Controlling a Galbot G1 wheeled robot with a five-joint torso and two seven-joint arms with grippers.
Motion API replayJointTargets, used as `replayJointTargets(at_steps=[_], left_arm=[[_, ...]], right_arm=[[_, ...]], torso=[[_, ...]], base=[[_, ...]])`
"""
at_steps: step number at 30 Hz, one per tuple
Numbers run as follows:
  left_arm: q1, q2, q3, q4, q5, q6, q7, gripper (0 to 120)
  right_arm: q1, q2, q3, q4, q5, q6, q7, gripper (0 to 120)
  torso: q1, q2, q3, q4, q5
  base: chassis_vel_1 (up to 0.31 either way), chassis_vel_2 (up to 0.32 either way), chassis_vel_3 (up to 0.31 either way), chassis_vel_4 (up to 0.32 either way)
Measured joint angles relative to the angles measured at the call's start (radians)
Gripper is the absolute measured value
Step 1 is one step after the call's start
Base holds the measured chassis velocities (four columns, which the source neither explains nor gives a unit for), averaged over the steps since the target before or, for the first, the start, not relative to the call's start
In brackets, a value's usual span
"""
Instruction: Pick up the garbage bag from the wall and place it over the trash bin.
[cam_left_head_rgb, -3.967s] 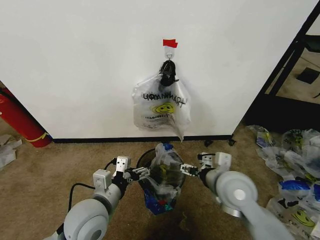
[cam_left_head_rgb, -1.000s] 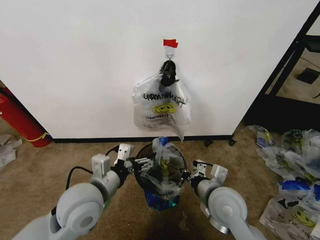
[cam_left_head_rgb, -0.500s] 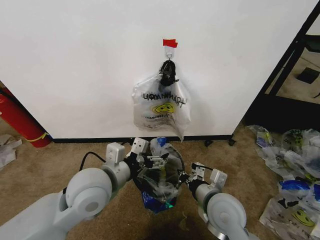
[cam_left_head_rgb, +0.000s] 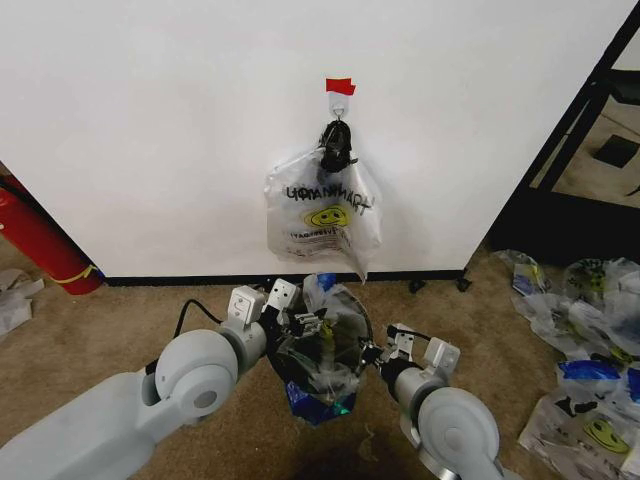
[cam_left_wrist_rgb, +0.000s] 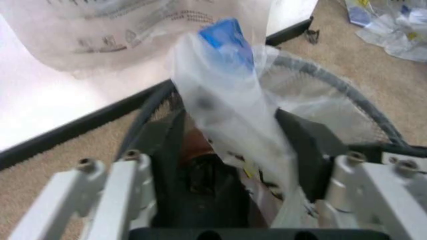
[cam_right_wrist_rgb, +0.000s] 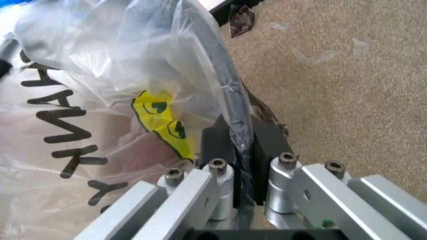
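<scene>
Advanced, spread left gripper (cam_left_head_rgb: 312, 325) straddles garbage bag (cam_left_head_rgb: 325, 345); right gripper (cam_left_head_rgb: 372, 352) clamps bag-hidden rim.

White painted wall (cam_left_head_rgb: 150, 120) across the far side, black baseboard (cam_left_head_rgb: 180, 279) along its foot. Floor is brown short-pile carpet (cam_left_head_rgb: 90, 340), evenly lit, no hard shadows. Far left: red fire extinguisher (cam_left_head_rgb: 35, 240) leaning at the wall, yellow band near its base, crumpled white plastic (cam_left_head_rgb: 12, 300) beside it. Right: black metal shelf frame (cam_left_head_rgb: 585, 120) next to the wall's end, more carpet beyond it. Near right: pile of loose plastic bags (cam_left_head_rgb: 590, 340) on the floor.
</scene>
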Motion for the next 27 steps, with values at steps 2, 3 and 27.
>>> replayJointTargets(at_steps=[2, 3, 27], left_arm=[[0.000, 0.000, 0.002, 0.002, 0.017, -0.004, 0.005, 45], [0.000, 0.001, 0.004, 0.004, 0.028, -0.006, 0.007, 39], [0.045, 0.082, -0.110, 0.038, 0.027, -0.017, 0.040, 0]], right_arm=[[-0.002, 0.001, -0.001, 0.000, -0.007, -0.002, -0.005, 1], [-0.002, 0.002, -0.001, 0.000, -0.009, -0.002, -0.006, 1], [-0.044, -0.006, -0.005, -0.003, -0.031, -0.021, -0.076, 1]], torso=[[0.000, 0.000, 0.000, 0.0000, 0.0000], [0.000, 0.000, 0.000, 0.0000, 0.0000], [0.000, 0.000, 0.000, 0.0000, 0.0000]], base=[[0.000, 0.000, 0.000, 0.000], [0.000, 0.000, 0.000, 0.000], [0.000, 0.000, 0.000, 0.000]])
